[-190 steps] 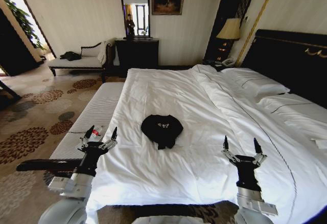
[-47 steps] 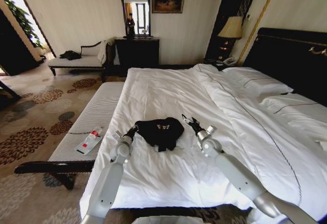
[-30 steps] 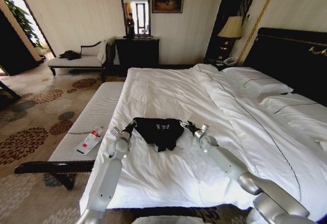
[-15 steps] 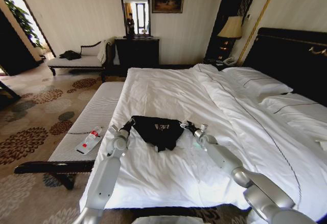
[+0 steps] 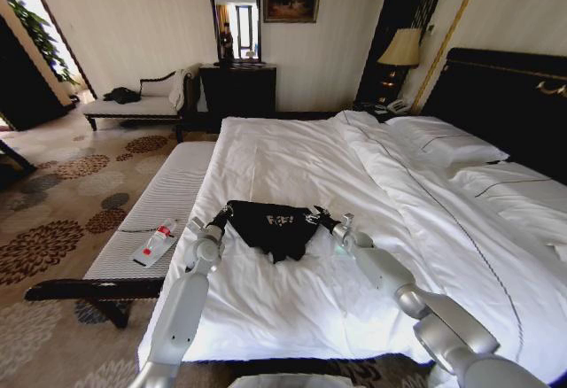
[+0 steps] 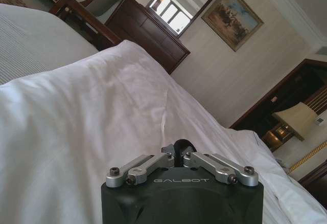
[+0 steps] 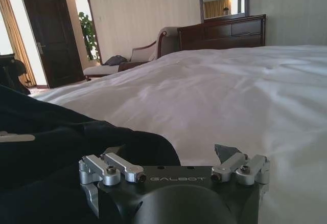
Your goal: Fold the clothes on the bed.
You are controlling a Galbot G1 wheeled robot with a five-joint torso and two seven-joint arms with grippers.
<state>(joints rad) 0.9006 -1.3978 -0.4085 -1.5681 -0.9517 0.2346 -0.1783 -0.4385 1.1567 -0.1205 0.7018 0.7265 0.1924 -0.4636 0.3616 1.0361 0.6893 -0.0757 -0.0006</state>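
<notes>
Head view shows our left gripper pinching one edge of the T-shirt [image 5: 273, 225] and right gripper open beside the opposite edge, the shirt lying near the bed's [image 5: 292, 153] near edge; uneven pulling could, we judge, slip a corner free.

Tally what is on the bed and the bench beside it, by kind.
Black T-shirt on the bed: 1
White pillows: 2
Bottle on the bench: 1
Total: 4
</notes>
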